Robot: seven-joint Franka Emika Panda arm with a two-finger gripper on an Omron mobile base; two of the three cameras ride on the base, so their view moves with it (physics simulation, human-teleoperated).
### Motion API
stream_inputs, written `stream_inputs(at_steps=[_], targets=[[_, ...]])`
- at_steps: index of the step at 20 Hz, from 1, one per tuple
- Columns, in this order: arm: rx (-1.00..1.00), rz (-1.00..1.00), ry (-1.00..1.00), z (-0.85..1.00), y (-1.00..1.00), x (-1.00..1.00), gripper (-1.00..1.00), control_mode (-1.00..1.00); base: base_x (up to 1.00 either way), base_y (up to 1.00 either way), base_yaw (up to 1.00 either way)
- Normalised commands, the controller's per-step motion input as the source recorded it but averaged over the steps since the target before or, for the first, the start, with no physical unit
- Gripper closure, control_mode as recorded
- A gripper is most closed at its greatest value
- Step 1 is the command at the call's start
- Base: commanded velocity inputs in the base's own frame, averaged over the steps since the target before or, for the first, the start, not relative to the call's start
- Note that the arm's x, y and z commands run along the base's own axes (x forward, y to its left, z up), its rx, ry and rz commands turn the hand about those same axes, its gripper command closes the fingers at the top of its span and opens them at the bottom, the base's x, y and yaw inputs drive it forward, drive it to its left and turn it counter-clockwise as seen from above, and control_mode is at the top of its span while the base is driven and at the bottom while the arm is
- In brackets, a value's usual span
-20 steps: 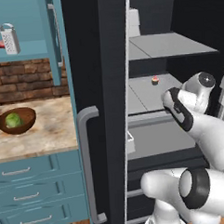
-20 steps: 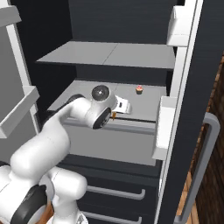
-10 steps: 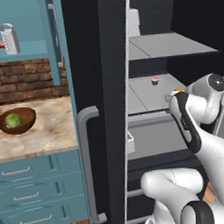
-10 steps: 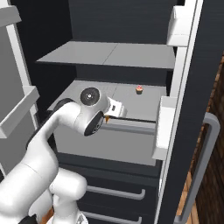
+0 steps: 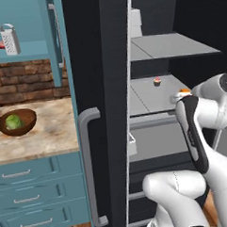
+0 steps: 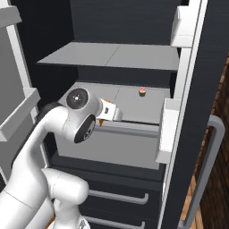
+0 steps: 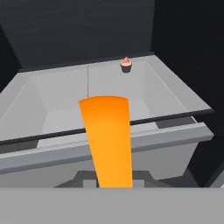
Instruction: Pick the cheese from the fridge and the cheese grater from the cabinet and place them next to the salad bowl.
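My gripper is shut on the cheese, an orange wedge that juts up over the front lip of a grey shelf in the open fridge. From the base views the hand sits at that shelf's front edge, with a bit of the cheese showing under it and its orange tip above the wrist. The salad bowl with its lettuce rests on the counter left of the fridge. Above it the cheese grater stands on the shelf of the open teal cabinet.
A small cupcake stands at the back of the same fridge shelf. The fridge door with its grey bar handle stands between the arm and the counter. Teal drawers run below the counter.
The wrist has swung back and up toward the base, and the hand holding the cheese has drawn a little out along the shelf's front edge. The jaws stay shut on the wedge.
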Motion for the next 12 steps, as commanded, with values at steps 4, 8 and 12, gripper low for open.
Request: stream_inputs(at_steps=[4,8,12], targets=[[0.00,0.00,0.04,0.26,0.17,-0.44,1.00,-1.00,0.00,0.00,0.00],[0.00,0.00,0.02,0.26,0.14,-0.47,1.00,-1.00,0.00,0.00,0.00],[0.00,0.00,0.00,0.14,0.15,-0.41,1.00,-1.00,0.00,0.00,0.00]])
